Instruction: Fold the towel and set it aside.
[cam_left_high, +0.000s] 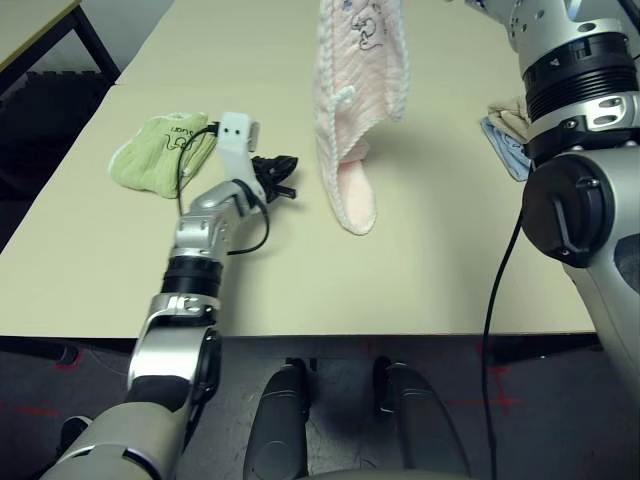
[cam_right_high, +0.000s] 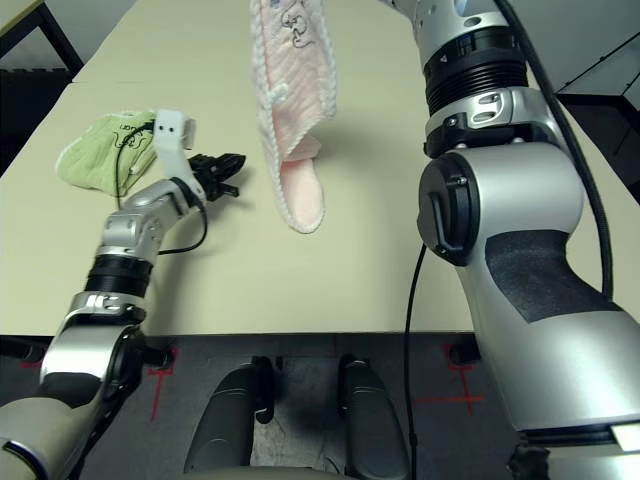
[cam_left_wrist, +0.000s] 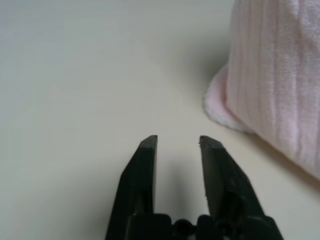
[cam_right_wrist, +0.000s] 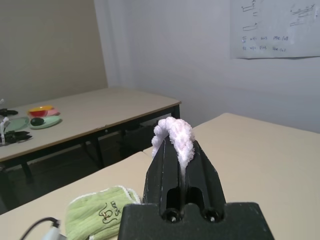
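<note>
The pale pink ribbed towel (cam_left_high: 355, 100) hangs down from above the table, its white-trimmed lower end (cam_left_high: 352, 205) resting on the tabletop. My right gripper (cam_right_wrist: 182, 150) is shut on the towel's looped trim edge (cam_right_wrist: 175, 132), holding it up; the right arm (cam_left_high: 570, 90) rises at the right. My left gripper (cam_left_wrist: 177, 142) is open and low over the table, just left of the towel's lower end (cam_left_wrist: 270, 85), with nothing between its fingers. From the head views the left gripper (cam_left_high: 280, 175) lies beside the towel without touching it.
A light green towel with printed lettering (cam_left_high: 160, 150) lies folded at the left of the table (cam_left_high: 420, 280). Beige and light blue towels (cam_left_high: 505, 135) sit at the right behind my right arm. Another table (cam_right_wrist: 75, 120) with dishes stands farther off.
</note>
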